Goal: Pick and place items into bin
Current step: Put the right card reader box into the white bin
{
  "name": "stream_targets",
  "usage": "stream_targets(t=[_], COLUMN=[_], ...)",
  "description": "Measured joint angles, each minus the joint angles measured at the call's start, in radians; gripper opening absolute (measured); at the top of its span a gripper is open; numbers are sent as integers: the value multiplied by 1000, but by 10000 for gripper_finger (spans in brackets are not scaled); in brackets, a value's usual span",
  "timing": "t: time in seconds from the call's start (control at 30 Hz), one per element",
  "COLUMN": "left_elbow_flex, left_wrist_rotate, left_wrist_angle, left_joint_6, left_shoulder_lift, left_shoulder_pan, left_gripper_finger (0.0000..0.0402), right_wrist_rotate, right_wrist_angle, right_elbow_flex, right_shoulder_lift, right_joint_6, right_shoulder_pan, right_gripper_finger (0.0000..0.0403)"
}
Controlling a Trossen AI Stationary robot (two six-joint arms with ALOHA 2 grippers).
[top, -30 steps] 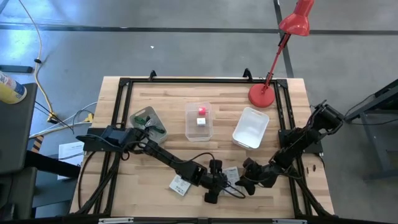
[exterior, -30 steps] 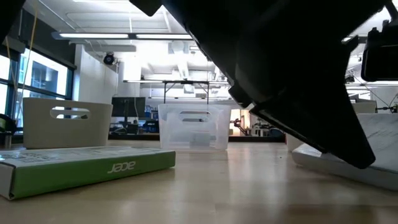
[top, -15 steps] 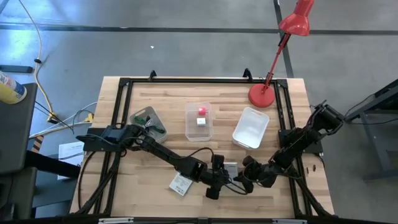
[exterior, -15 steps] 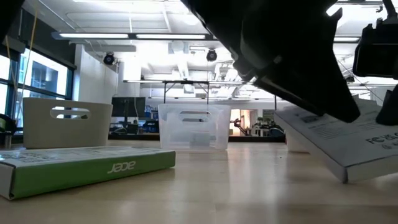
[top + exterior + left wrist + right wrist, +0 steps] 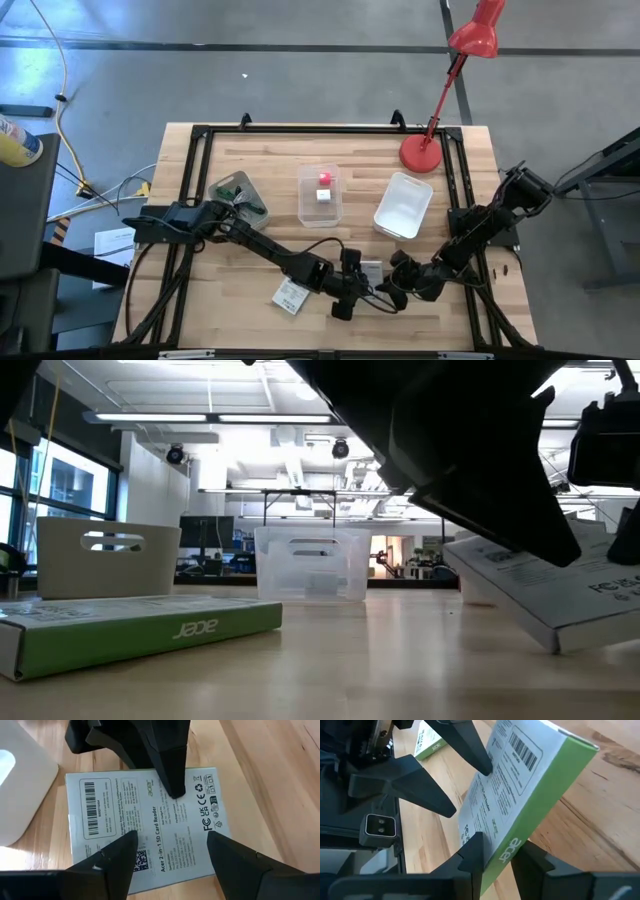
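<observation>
1. Right gripper [image 5: 495, 857] is clamped on the narrow green edge of the box [image 5: 520, 795], an Acer card-reader pack, near the table's front edge. The box is tilted, with one side off the wood [image 5: 400, 660] in the low view.
2. Left gripper [image 5: 170, 847] stands open, its fingers straddling the box's printed face; whether they touch it, can't tell.
3. Risk: the right grip is only a thin edge pinch, so the box could pivot or slip out if lifted fast.
4. Risk: both grippers crowd the same box, so closing or moving the left one could knock the box loose or bump the right fingers.
5. Risk: a dark cable [image 5: 375, 303] lies by the grippers and could snag and drag.
6. Second box [image 5: 289, 297] lies flat just left of them, and a sweep could shove it off the front edge.
7. Clear bin [image 5: 320, 195] and white bin [image 5: 402, 207] sit well back, a long carry on a weak hold. Which one is the target is unclear.
</observation>
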Motion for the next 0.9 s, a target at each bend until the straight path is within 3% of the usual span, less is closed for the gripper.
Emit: stream_targets(t=[0.53, 0.9], left_elbow_flex=[-2, -1], left_wrist_rotate=[-66, -134], left_wrist_angle=[-25, -192], left_joint_6=[136, 109], left_shoulder_lift=[-107, -138], left_shoulder_pan=[1, 1], left_gripper_finger=[232, 232], right_wrist_rotate=[25, 41], right_wrist_angle=[3, 20], right_elbow_flex=[0, 0], right_shoulder_lift=[0, 0], right_joint_6=[-45, -69], right_shoulder_pan=[2, 16], right_gripper_finger=[82, 82])
